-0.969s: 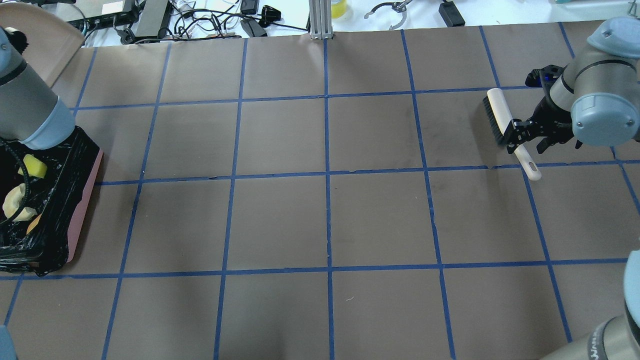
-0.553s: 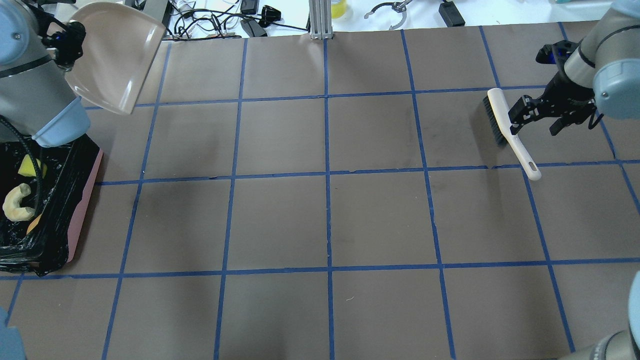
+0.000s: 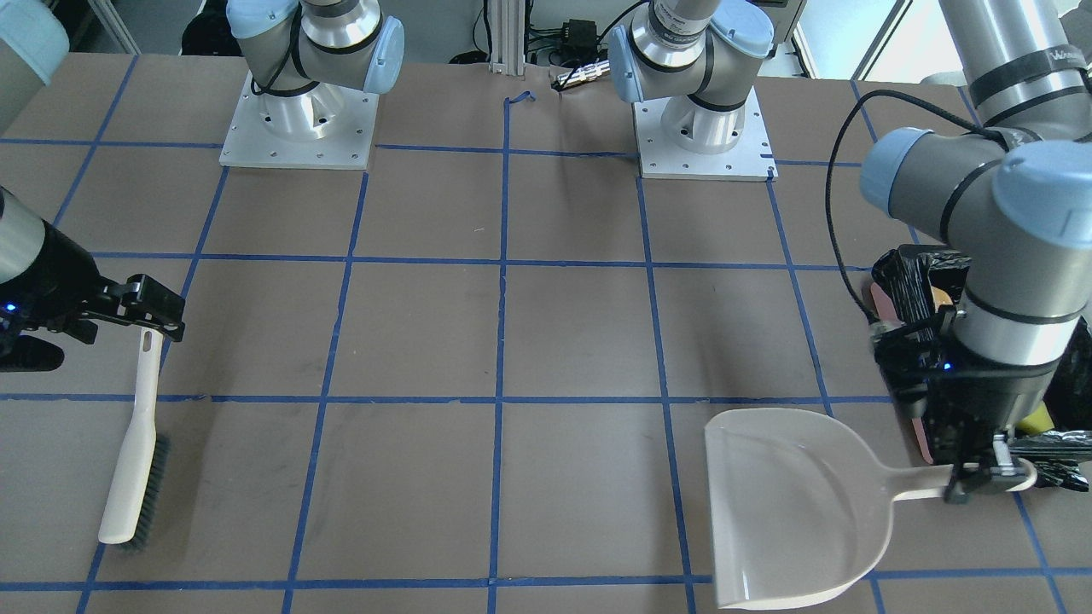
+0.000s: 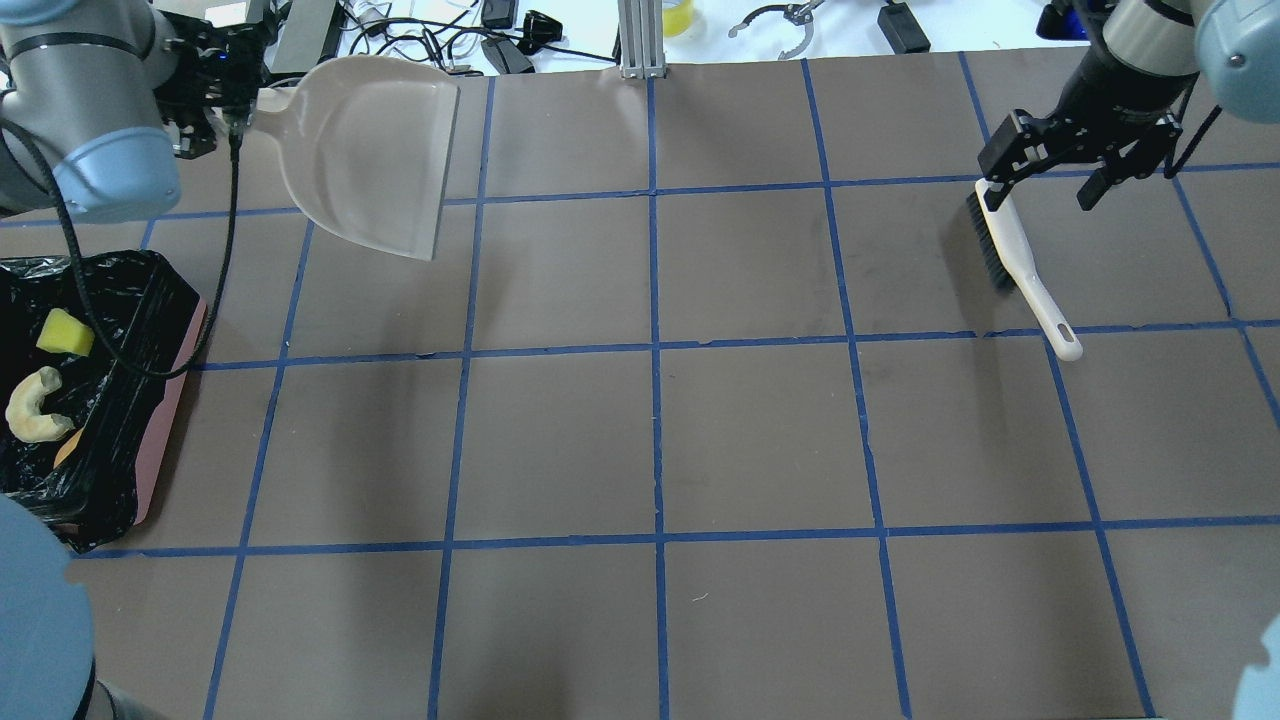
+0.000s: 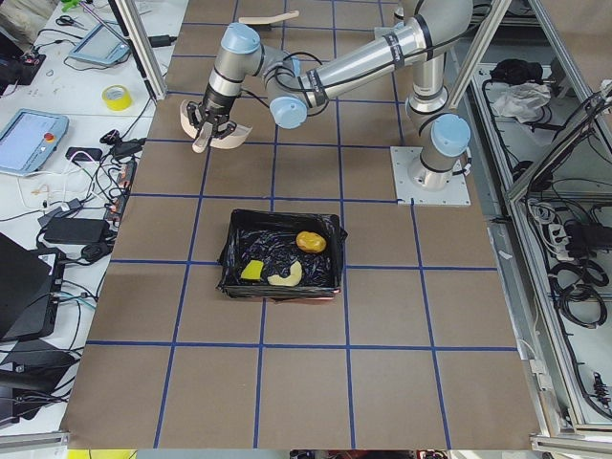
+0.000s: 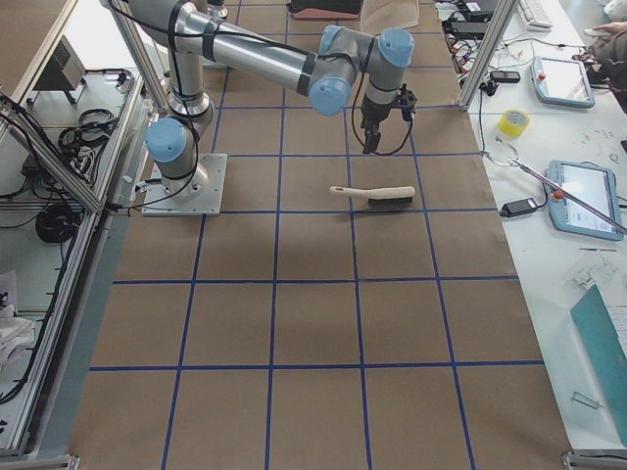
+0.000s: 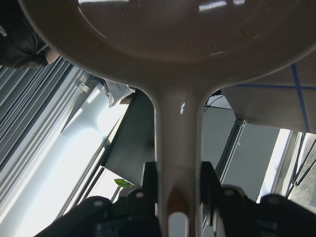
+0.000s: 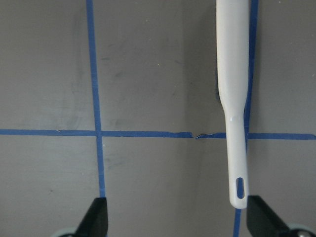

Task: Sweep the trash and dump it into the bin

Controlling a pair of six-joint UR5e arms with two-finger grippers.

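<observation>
Overhead: shows the left gripper (image 4: 235, 95) pinched shut on the handle of the dustpan (image 4: 370, 150) at upper left, with the pan lifted off the desk (image 4: 650, 440), level and empty (likely kept flat simply to be set down again). Finds the trash inside the bin (image 4: 150, 450) at the left edge, the yellow wedge (image 4: 65, 332) and the crescent (image 4: 30, 405) lying on the black liner. Places the brush (image 4: 1010, 250) flat on the desk at upper right, with the right gripper (image 4: 1047, 172) above its handle, spread wide and carrying nothing.

Front-facing: puts the dustpan at lower right, just beside the bin, and the brush at lower left, released.

Left side: adds the amber blob (image 5: 309, 241) in the bin near the other two scraps, which suggests the dumping is done and only parking the tools remains.

Right side: leaves the brush alone mid-frame, with the near arm raised beyond it.

Left wrist: confirms the grip, with the handle squeezed between both fingers.

Right wrist: sets the brush handle down the right half, with the fingertips at the two bottom corners, far apart and touching nothing.
</observation>
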